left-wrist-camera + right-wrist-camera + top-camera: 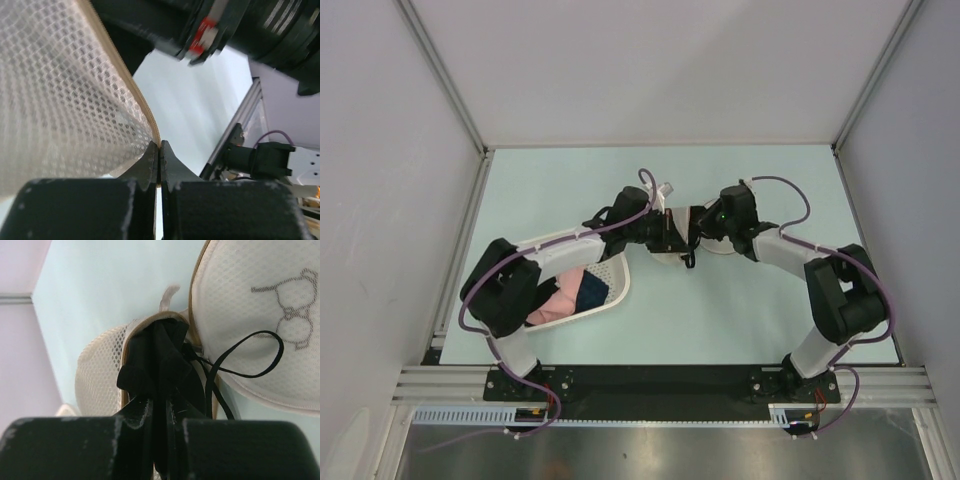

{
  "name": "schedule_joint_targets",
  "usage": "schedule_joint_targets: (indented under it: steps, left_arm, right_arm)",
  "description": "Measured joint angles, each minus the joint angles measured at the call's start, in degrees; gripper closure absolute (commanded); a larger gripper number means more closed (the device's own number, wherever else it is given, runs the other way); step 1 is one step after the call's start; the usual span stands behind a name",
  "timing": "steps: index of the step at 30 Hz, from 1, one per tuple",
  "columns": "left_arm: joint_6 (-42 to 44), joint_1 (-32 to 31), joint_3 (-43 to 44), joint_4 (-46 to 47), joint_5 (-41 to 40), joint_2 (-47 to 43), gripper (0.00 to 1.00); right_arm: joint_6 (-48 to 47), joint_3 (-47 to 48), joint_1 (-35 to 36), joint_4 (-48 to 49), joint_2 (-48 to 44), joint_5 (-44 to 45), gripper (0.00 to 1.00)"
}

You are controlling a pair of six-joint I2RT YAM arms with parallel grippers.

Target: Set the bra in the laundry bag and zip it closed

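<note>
The cream mesh laundry bag (260, 325) lies open as two round halves at mid table; it shows small between the arms in the top view (672, 252). My left gripper (160, 146) is shut on the bag's zip rim (131, 82), holding one mesh half (55, 95) up. My right gripper (160, 407) is shut on the black bra (162, 357) and holds it at the bag's opening, between the two halves. A thin black strap (250, 355) loops out over the half with the dark logo (290, 307). In the top view both grippers meet at the bag, left (660, 230), right (698, 222).
A white perforated basket (605, 295) with a pink garment (565, 292) and a dark navy cloth (592, 290) sits at the near left, under the left arm. Walls close off both sides and the far edge of the pale table (750, 320).
</note>
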Motion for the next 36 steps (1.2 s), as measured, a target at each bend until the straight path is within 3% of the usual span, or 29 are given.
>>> schedule_joint_targets:
  steps: [7, 13, 21, 27, 28, 31, 34, 36]
  left_arm:
    - [-4.0, 0.0, 3.4, 2.0, 5.2, 2.4, 1.0]
    - [-7.5, 0.4, 3.4, 4.1, 7.3, 3.4, 1.0]
    - [-9.4, 0.4, 3.3, 6.5, 8.2, 3.8, 0.99]
    - [-7.5, 0.9, 3.5, 3.1, 5.1, 3.7, 0.85]
    - [-7.0, 1.2, 3.7, 1.8, 4.3, 3.7, 0.74]
    - [-4.8, 2.6, 4.6, -1.6, 2.8, 3.7, 0.58]
    - [-2.1, 4.8, 5.7, -4.2, 1.9, 3.5, 0.47]
    - [0.2, 6.6, 6.7, -6.5, 0.6, 2.9, 0.45]
  right_arm:
    - [-13.3, -3.4, 10.8, 5.5, -2.7, 17.0, 1.0]
    - [-23.3, -4.0, 14.5, 5.7, -3.5, 32.4, 1.0]
    - [-27.4, -6.4, 15.2, 3.7, -7.4, 39.9, 1.0]
    - [-28.1, -5.2, 15.2, 1.4, -6.2, 39.3, 1.0]
    - [-27.9, -4.1, 15.2, 0.3, -5.5, 39.3, 1.0]
    - [-27.5, -0.9, 15.2, -2.3, -3.6, 39.5, 1.0]
    - [-27.7, 0.4, 15.3, -3.2, -2.6, 39.7, 1.0]
    - [-28.2, 1.4, 15.3, -4.0, -1.8, 39.8, 1.0]
